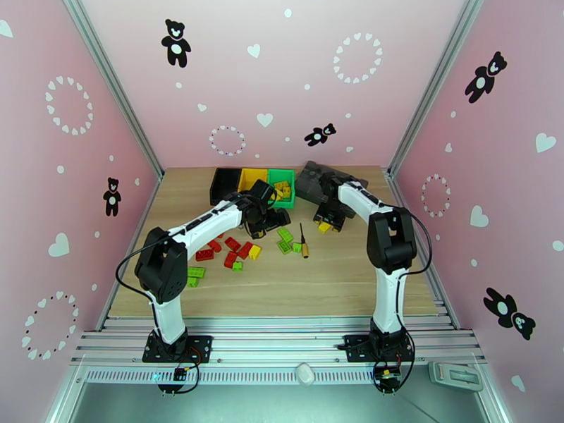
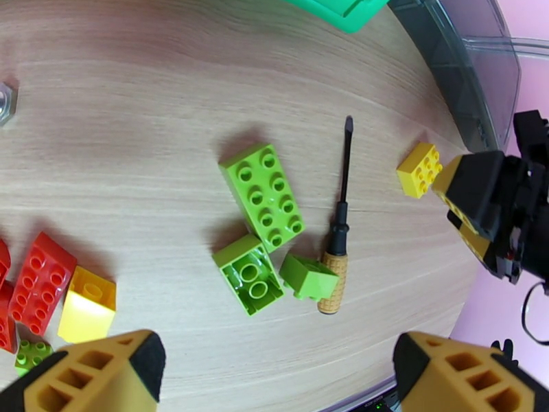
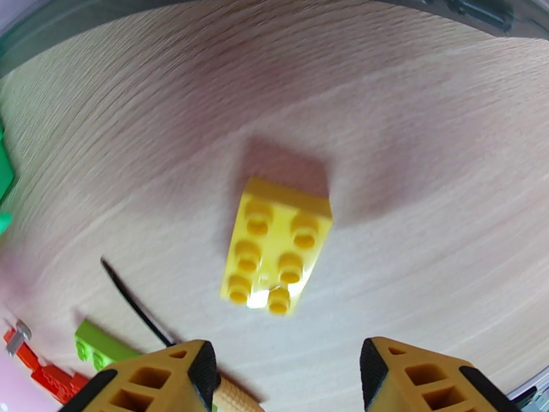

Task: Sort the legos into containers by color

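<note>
Loose legos lie mid-table: red ones point(image 1: 231, 243), green ones point(image 1: 285, 239) and a yellow one point(image 1: 254, 252). My left gripper point(image 1: 271, 221) hovers open over three green bricks point(image 2: 264, 193), its fingertips point(image 2: 103, 372) wide apart with nothing between them. My right gripper point(image 1: 326, 223) is open just above a yellow six-stud brick point(image 3: 278, 245) that lies flat on the wood ahead of its fingers point(image 3: 158, 382). The same yellow brick point(image 2: 420, 169) sits beside the right gripper point(image 2: 480, 200). At the back stand the black point(image 1: 227, 183), yellow point(image 1: 252, 179) and green point(image 1: 282, 199) containers; yellow bricks lie in the green one.
An orange-handled screwdriver point(image 2: 336, 248) lies between the green bricks and the yellow brick. A dark grey tray point(image 1: 317, 181) stands behind the right gripper. A grey metal nut point(image 2: 3, 104) rests left of the green bricks. Two green bricks point(image 1: 195, 274) lie near the left arm's elbow.
</note>
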### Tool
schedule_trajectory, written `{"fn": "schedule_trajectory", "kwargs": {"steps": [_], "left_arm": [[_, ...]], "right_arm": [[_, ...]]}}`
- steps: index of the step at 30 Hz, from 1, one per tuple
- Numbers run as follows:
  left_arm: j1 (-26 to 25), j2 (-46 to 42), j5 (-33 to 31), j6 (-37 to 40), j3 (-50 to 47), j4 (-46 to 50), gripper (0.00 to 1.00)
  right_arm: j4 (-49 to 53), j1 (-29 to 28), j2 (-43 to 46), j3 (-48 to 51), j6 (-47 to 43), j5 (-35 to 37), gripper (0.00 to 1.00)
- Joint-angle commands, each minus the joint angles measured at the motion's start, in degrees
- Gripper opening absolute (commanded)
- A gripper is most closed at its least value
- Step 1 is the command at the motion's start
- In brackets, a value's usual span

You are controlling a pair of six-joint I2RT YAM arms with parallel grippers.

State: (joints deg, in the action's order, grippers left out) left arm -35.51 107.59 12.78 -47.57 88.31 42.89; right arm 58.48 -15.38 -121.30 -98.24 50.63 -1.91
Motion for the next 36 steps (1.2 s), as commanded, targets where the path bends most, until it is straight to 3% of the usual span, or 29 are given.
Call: {"fn": "schedule_trajectory", "kwargs": {"steps": [1, 11, 36], "left_arm": [[-0.31, -1.68, -1.31, 1.33, -0.07, 0.55, 0.94], [0.0, -1.78, -1.49, 1.01, -0.42, 0.54, 0.93], [0.08, -2.13, -1.5, 0.33, -0.77, 0.61, 0.93]], "right_arm": [[0.51, 0.18, -2.37, -2.47, 1.05, 0.09, 0.61], [0.68, 0.25, -5.44, -4.12, 0.78, -0.02, 0.62], [-0.81, 0.25, -6.06, -0.86, -1.39, 1.38, 0.48]]}}
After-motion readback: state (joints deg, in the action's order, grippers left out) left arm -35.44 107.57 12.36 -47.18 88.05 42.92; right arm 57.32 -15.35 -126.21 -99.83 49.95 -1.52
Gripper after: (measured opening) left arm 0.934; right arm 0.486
